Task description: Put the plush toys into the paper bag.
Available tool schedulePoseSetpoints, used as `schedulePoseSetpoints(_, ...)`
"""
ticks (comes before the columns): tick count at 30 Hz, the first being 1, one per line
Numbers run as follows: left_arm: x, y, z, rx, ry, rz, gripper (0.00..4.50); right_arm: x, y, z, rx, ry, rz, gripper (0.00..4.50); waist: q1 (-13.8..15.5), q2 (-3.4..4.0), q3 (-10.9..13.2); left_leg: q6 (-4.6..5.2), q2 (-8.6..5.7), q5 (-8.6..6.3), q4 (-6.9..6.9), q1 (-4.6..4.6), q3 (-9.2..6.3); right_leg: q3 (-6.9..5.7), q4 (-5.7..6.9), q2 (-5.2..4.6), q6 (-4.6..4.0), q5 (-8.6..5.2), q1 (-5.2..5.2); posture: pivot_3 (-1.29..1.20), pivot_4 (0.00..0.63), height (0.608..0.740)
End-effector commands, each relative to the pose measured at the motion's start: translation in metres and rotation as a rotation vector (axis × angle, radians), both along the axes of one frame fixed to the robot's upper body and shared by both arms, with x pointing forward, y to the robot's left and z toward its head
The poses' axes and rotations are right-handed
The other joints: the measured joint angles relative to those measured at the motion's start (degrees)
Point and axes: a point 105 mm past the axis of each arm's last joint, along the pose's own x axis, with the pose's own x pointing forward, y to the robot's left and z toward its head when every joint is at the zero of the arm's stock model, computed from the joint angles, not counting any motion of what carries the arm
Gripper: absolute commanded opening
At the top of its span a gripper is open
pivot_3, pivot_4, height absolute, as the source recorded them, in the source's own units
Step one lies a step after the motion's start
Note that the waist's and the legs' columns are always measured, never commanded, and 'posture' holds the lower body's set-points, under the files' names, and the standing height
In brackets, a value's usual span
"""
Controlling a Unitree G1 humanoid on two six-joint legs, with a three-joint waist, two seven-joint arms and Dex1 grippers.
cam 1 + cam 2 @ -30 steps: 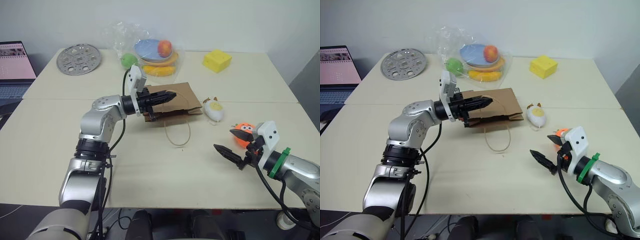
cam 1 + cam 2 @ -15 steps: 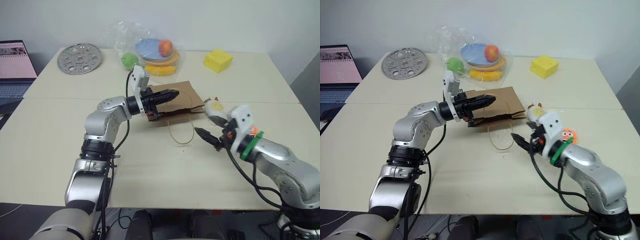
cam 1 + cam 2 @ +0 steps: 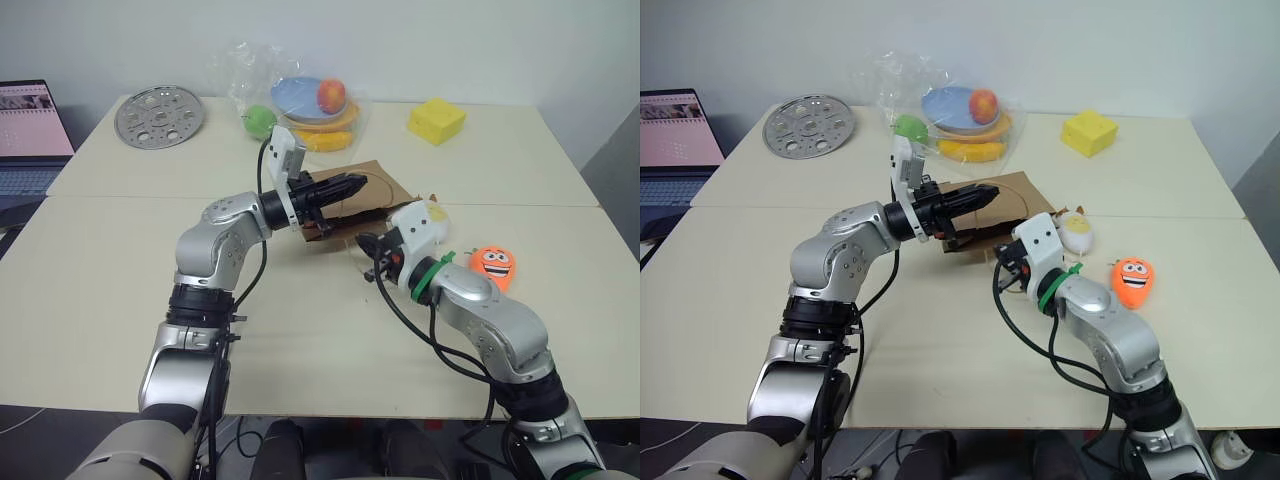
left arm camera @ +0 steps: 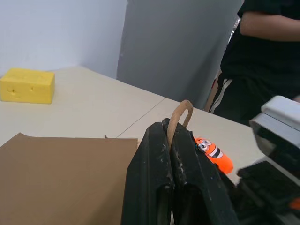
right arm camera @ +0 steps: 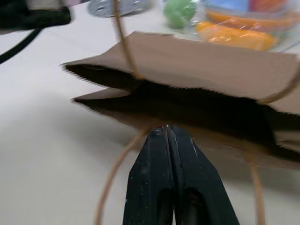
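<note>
my right gripper (image 5: 168,129) swings over from carrot plush (image 3: 1131,281), snaps shut on lower bag handle (image 5: 112,176). left gripper (image 4: 172,140) pinched on upper handle (image 4: 180,115). paper bag (image 3: 1005,200) mouth open. egg plush (image 3: 1077,232) beside bag. both toys still outside.

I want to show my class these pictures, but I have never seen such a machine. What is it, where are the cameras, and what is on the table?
It is a humanoid robot with two arms, each ending in a two-fingered black gripper. Two pictures come from cameras in its head, looking down; two from cameras on its wrists.

On the table lie a brown paper bag, an orange carrot-shaped plush toy, a white egg-shaped plush toy, a yellow block, a round metal disc and plastic-wrapped toy fruit.

The left gripper is shut on one bag handle. The right gripper is shut at the bag's mouth, apparently on the other handle.
</note>
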Motion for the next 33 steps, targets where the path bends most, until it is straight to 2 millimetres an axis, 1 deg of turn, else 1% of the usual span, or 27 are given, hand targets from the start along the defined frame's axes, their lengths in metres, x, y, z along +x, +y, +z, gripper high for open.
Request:
schedulePoseSetpoints(1,-0.006,-0.001,0.015,-0.034,-0.045,-0.011,0.0,0.007,0.002,0.017,0.053,-0.067,-0.033,0.06,0.0,0.0,0.0,0.0,0.0,0.0,0.0,0.0,0.0,-0.01,0.0,0.0,0.0,0.0,0.0,0.0,0.15,0.74)
schedulePoseSetpoints(6,-0.009,-0.003,0.013,-0.034,-0.038,-0.02,0.0,0.014,0.004,0.022,0.112,-0.059,-0.058,0.06,-0.02,0.0,0.0,0.0,0.0,0.0,-0.01,0.0,0.0,0.0,0.0,0.0,0.0,0.0,-0.01,0.0,0.15,0.74)
schedulePoseSetpoints(8,-0.01,-0.004,0.013,-0.041,-0.032,-0.025,0.0,0.018,0.007,0.023,0.103,-0.065,-0.058,0.06,-0.01,0.0,0.0,0.0,0.0,0.0,-0.01,0.0,0.0,-0.01,0.01,0.0,0.0,0.0,-0.01,0.0,0.15,0.74)
schedulePoseSetpoints(11,-0.013,-0.007,0.012,-0.054,-0.025,-0.036,0.0,0.028,0.01,0.019,0.095,-0.06,-0.082,0.06,-0.04,0.0,0.0,0.0,0.0,0.0,-0.01,0.0,0.0,-0.01,0.0,0.0,0.0,0.0,-0.01,0.0,0.15,0.74)
schedulePoseSetpoints(15,-0.018,-0.006,0.021,-0.121,0.011,-0.065,0.0,0.044,0.01,0.012,0.107,-0.053,-0.147,0.06,-0.16,0.0,0.0,0.0,0.0,0.0,-0.02,0.0,0.0,0.0,0.01,0.0,0.0,0.0,-0.02,0.0,0.15,0.74)
schedulePoseSetpoints(17,-0.018,-0.006,0.029,-0.163,0.029,-0.072,0.0,0.051,0.009,0.002,0.098,-0.046,-0.18,0.06,-0.26,0.0,0.0,0.0,0.0,0.0,-0.03,-0.01,0.0,0.0,0.02,0.0,-0.01,0.0,-0.04,0.0,0.15,0.74)
schedulePoseSetpoints(18,-0.019,-0.006,0.035,-0.189,0.038,-0.079,0.0,0.053,0.011,-0.006,0.081,-0.04,-0.185,0.06,-0.27,0.0,0.0,0.0,0.0,0.0,-0.03,-0.01,0.0,0.0,0.01,-0.01,-0.01,0.0,-0.04,0.0,0.15,0.74)
schedulePoseSetpoints(22,-0.02,-0.004,0.053,-0.236,0.056,-0.104,0.0,0.055,0.015,-0.03,0.053,0.006,-0.189,0.06,-0.3,0.0,0.0,-0.01,-0.01,0.0,-0.03,-0.01,0.0,0.0,0.01,-0.02,0.0,0.0,-0.04,0.0,0.15,0.74)
schedulePoseSetpoints(25,-0.016,0.0,0.063,-0.253,0.048,-0.083,0.0,0.052,0.016,-0.036,0.063,0.019,-0.172,0.06,-0.45,0.0,0.0,-0.11,0.0,0.06,-0.04,-0.01,0.0,-0.01,0.01,-0.02,0.0,0.0,-0.04,0.0,0.15,0.74)
schedulePoseSetpoints(29,-0.014,0.002,0.066,-0.247,0.039,-0.074,0.0,0.05,0.013,-0.041,0.037,0.022,-0.172,0.06,-0.78,0.0,0.0,-0.2,0.0,0.11,-0.07,-0.01,0.01,0.0,0.01,-0.02,0.0,0.0,-0.06,0.0,0.15,0.74)
schedulePoseSetpoints(30,-0.012,0.004,0.066,-0.242,0.032,-0.06,0.0,0.049,0.013,-0.046,0.023,0.034,-0.162,0.06,-0.8,0.0,0.0,-0.2,0.0,0.11,-0.07,-0.01,0.01,0.0,0.01,-0.02,0.0,0.0,-0.06,0.0,0.15,0.74)
schedulePoseSetpoints(31,-0.002,0.011,0.07,-0.249,0.032,-0.006,0.0,0.045,0.01,-0.055,-0.002,0.06,-0.159,0.06,-0.76,0.0,0.0,-0.2,0.0,0.11,-0.07,-0.01,0.01,-0.01,0.01,-0.02,0.0,0.0,-0.06,0.0,0.15,0.74)
schedulePoseSetpoints(33,0.007,0.021,0.081,-0.281,0.017,0.039,0.0,0.039,0.004,-0.069,-0.053,0.087,-0.168,0.06,-0.73,0.0,0.0,-0.21,0.0,0.12,-0.08,-0.01,-0.01,-0.04,0.01,-0.02,0.0,0.0,-0.05,0.0,0.15,0.74)
